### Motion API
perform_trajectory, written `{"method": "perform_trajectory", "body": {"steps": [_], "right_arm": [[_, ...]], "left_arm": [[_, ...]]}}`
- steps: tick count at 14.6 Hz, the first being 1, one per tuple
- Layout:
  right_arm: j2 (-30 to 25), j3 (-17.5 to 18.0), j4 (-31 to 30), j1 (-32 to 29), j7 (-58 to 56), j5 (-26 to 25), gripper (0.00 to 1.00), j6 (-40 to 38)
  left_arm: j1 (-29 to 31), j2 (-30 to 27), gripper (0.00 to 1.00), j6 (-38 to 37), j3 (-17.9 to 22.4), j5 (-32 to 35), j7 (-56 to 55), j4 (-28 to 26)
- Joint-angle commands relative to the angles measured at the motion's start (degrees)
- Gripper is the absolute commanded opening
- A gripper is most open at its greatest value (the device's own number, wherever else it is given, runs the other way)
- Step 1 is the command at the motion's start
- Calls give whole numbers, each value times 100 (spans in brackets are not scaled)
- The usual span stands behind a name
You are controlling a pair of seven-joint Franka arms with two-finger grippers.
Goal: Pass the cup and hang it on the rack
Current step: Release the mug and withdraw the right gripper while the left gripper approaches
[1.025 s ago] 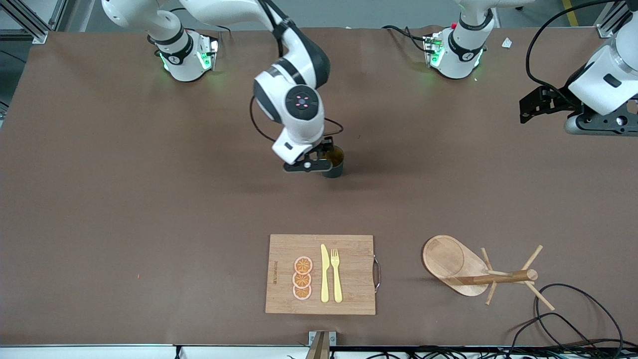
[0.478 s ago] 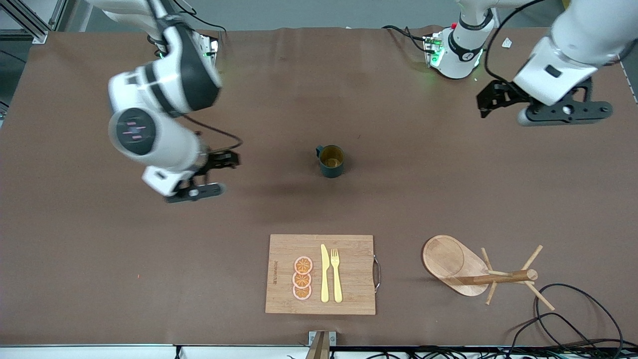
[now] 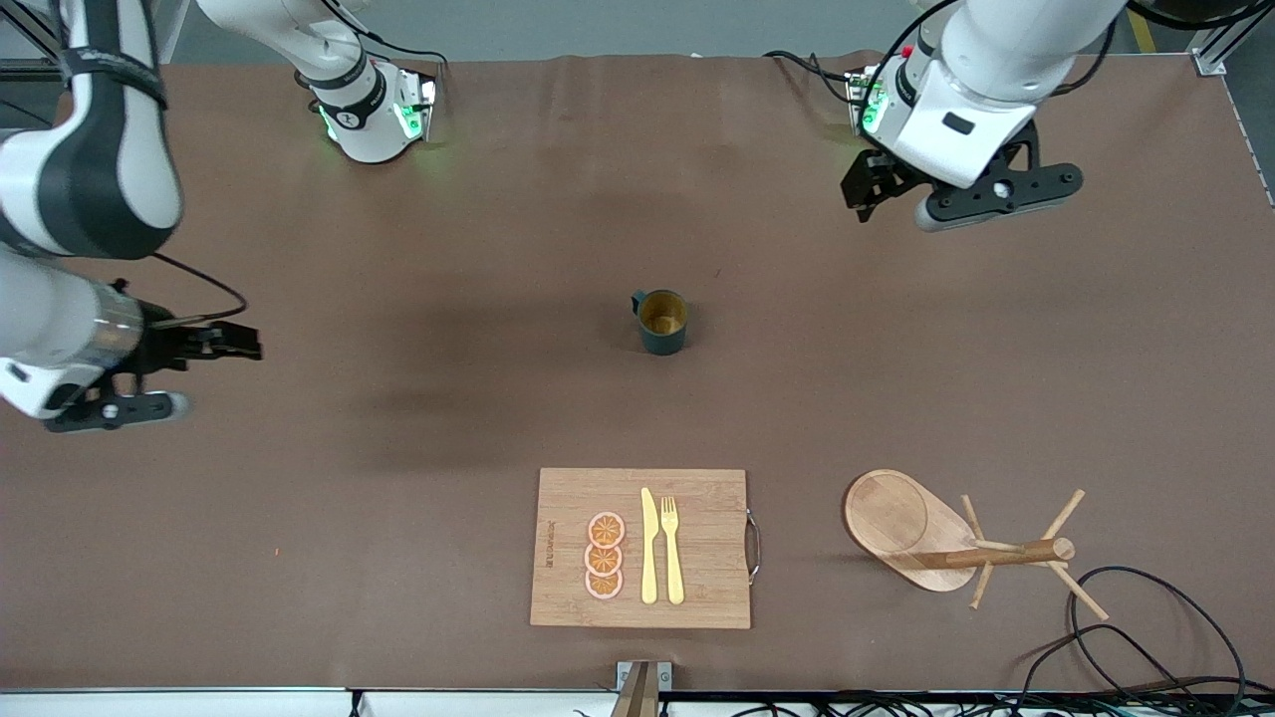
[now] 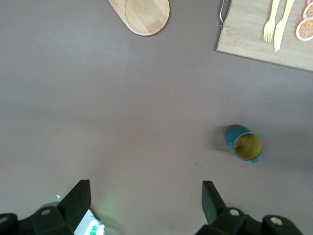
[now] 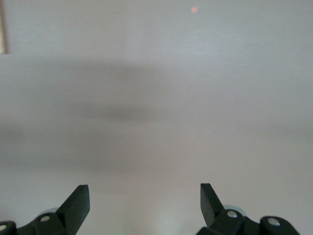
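cup (image 3: 661, 322) upright mid-table, well apart from both open grippers, l (image 3: 877, 191) & r (image 3: 224, 344)

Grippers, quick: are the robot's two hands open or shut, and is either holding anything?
Left gripper: open, empty, above bare table near its arm's base.
Right gripper: open, empty, above bare table at its arm's end.
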Motion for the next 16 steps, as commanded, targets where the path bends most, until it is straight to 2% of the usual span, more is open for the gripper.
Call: {"method": "perform_trajectory", "body": {"steps": [1,3,10,14,16], "right_arm": [[-246,142,43,-249,68,-175,100,-101],[-220,159,324,-408,59,-167,100,-460],[-176,159,852,-549,85,-193,100,-506],[-176,168,897,-558,94,-193,100,-515],[-202,151,897,-549,94,-176,100,-523]], "left_arm": [[-292,170,100,186,-111,117,-713,119],[-627,355,100,222,-111,317,-1441,119],[-1813,926,100,371,-111,1109,-3236,128],[-2297,1225,100,389,-111,1356,-4133,146],[-2526,1514,100,397,-111,1479,-4537,346]]}}
